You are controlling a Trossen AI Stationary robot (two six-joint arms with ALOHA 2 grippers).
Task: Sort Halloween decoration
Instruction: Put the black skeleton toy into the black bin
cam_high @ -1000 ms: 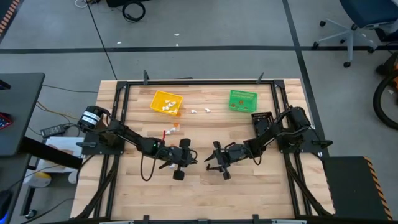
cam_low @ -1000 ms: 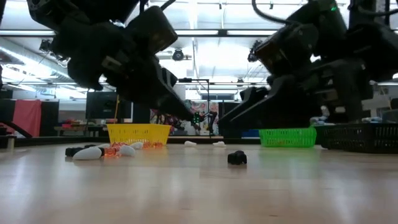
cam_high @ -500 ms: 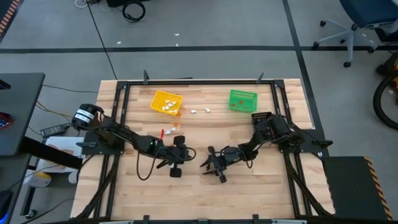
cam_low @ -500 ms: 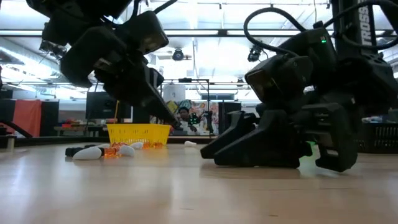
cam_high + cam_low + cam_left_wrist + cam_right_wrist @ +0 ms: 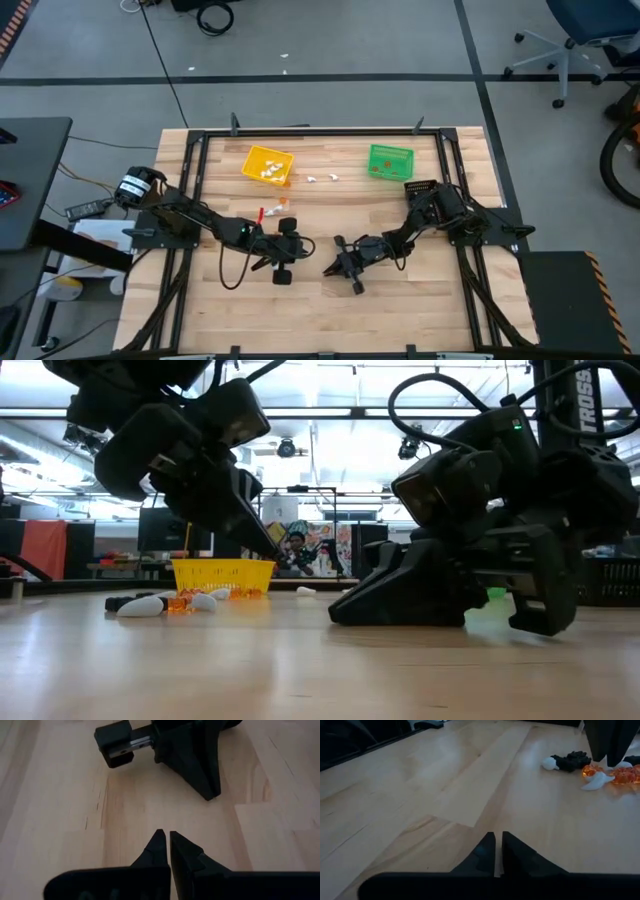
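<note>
Inventory — sorting table, Halloween decoration

- Yellow bin (image 5: pixel 267 164), far left part of the table: several white trinkets inside, so some sorting looks done
- Green bin (image 5: pixel 390 160), far right part: small orange spots show inside
- Black bin (image 5: pixel 420 189), just near the green one, partly hidden by the right arm; contents cannot be told
- Loose white trinkets (image 5: pixel 322 178) on the wood between the yellow and green bins — unsorted
- Mixed cluster (image 5: pixel 275 208) of orange, white and black trinkets on the wood below the yellow bin, beside the left arm; the right wrist view shows the same heap (image 5: pixel 592 771) — unsorted
- Left gripper (image 5: pixel 285 256): low at table centre, fingers together, nothing between them in its wrist view
- Right gripper (image 5: pixel 340 267): down on the wood just right of the left one, fingers together, nothing between them in its wrist view

Judgement: partway through, with two loose groups left to bin
</note>
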